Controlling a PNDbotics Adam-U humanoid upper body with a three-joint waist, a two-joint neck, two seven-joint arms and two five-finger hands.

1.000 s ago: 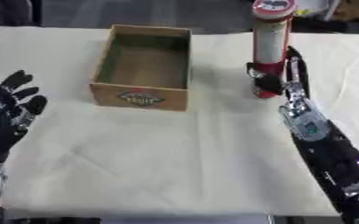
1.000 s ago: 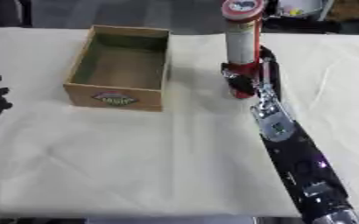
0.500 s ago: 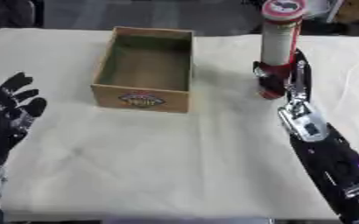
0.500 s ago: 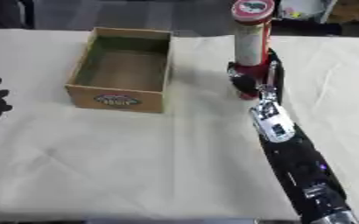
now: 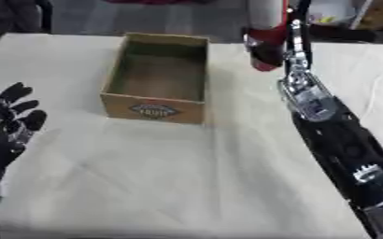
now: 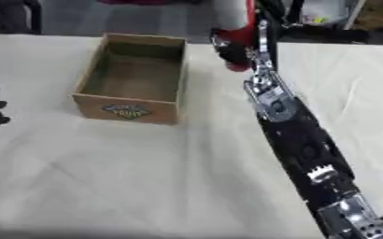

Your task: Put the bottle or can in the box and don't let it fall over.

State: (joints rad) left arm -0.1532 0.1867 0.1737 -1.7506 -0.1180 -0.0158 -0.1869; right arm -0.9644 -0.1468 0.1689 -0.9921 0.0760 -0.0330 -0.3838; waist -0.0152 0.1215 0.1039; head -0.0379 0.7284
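Observation:
The bottle (image 5: 266, 35) has a pale body and a red base, and its top runs out of the picture. It hangs upright above the table, just right of the box's far right corner. My right hand (image 5: 295, 29) is shut on it, fingers curled round its right side, with the black arm reaching up from the lower right. The cardboard box (image 5: 152, 110) stands open and empty at centre left, a label on its front wall. My left hand (image 5: 8, 127) rests open at the lower left, fingers up, well away from the box.
A cream cloth (image 5: 187, 177) with soft creases covers the table. Beyond the table's far edge lie dark floor and some clutter, including a white object (image 5: 335, 10) at the top right.
My right hand has lifted the bottle off the cloth and carried it left, closer to the box. The camera has tilted slightly. The left hand has stayed in place.

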